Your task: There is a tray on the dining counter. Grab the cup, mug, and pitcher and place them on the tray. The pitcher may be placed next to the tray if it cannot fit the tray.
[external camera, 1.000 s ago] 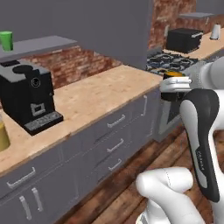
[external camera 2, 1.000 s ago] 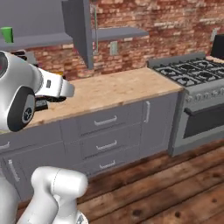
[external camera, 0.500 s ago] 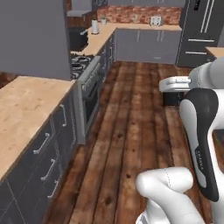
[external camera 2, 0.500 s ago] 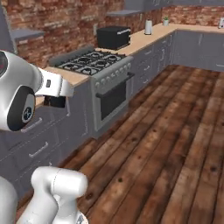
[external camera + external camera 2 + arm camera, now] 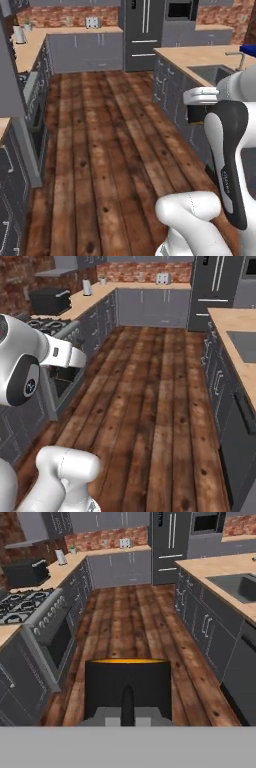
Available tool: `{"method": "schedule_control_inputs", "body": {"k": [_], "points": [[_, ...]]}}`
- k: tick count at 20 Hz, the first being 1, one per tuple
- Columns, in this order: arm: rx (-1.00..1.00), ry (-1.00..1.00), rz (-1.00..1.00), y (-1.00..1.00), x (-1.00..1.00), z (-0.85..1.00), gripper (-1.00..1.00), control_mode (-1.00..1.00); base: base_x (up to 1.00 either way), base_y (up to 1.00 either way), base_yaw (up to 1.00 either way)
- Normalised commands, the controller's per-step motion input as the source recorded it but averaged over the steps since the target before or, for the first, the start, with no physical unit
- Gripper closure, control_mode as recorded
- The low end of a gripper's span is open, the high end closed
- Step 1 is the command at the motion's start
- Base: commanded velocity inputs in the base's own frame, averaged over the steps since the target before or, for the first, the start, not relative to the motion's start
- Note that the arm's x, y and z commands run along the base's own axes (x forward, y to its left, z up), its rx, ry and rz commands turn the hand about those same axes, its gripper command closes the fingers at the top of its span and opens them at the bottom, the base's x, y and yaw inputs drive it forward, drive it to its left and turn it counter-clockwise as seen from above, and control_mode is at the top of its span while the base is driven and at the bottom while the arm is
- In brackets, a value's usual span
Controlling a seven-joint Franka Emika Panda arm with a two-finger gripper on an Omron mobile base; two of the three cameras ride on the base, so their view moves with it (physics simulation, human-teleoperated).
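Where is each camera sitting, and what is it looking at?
Left base view: behind the arm, left side, faces down the wood floor to the fridge; arm at right.
Right base view: behind, right side, same floor and fridge, stove; arm at left.
Hand view: on the hand, faces ahead over the black mug.
All three share the fridge.
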Motion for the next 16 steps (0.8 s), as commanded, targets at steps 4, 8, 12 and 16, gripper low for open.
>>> {"method": "schedule_control_inputs", "body": {"k": [4,8,12,16], "points": [[0.0,0.0,0.0,0.0,0.0,0.0,1.0,1.0,0.08,0.17,-0.29],[0.0,0.0,0.0,0.0,0.0,0.0,1.0,1.0,0.01,0.0,-0.53],[0.0,0.0,0.0,0.0,0.0,0.0,1.0,1.0,0.37,0.16,-0.27],[0.0,0.0,0.0,0.0,0.0,0.0,1.0,1.0,0.97,0.52,-0.01]]}}
